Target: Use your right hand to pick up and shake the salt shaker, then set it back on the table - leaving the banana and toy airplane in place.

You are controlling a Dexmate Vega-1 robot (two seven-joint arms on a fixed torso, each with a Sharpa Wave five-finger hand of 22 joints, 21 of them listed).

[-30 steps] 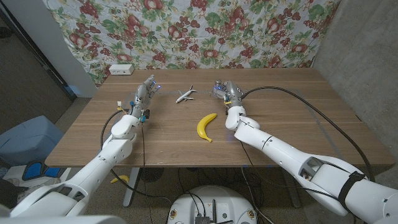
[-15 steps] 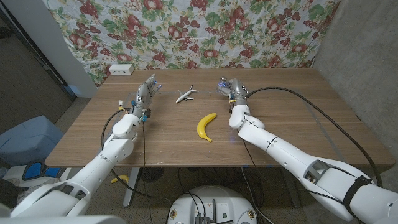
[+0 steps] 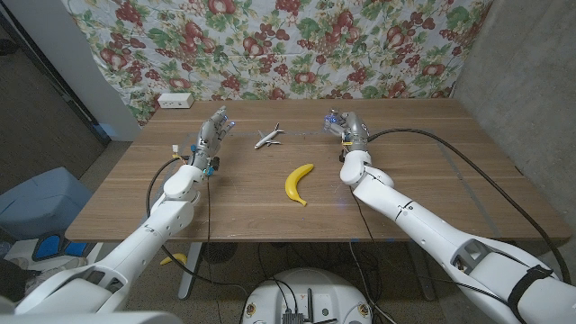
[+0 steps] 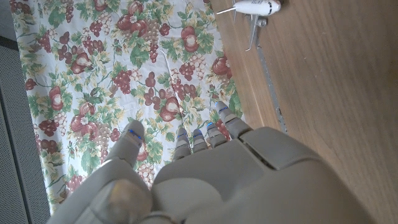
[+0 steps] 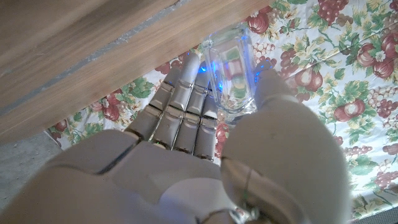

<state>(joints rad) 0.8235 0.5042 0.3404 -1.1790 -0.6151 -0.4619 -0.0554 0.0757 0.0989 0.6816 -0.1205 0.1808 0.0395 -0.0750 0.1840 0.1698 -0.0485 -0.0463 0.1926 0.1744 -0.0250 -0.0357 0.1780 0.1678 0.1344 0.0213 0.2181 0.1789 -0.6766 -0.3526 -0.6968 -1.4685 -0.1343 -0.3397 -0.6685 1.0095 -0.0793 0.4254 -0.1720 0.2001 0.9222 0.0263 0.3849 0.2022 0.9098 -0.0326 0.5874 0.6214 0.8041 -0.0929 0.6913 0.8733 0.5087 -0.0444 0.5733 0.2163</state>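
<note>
One risk noted: the right hand [image 3: 343, 128] grips the glass salt shaker [image 5: 230, 74] between thumb and fingers beyond the banana [image 3: 298, 183], and vigorous shaking could slip the smooth glass onto the worktop [image 3: 423, 171].

No lettering, label, brand or number can be read on anything in these views.
</note>
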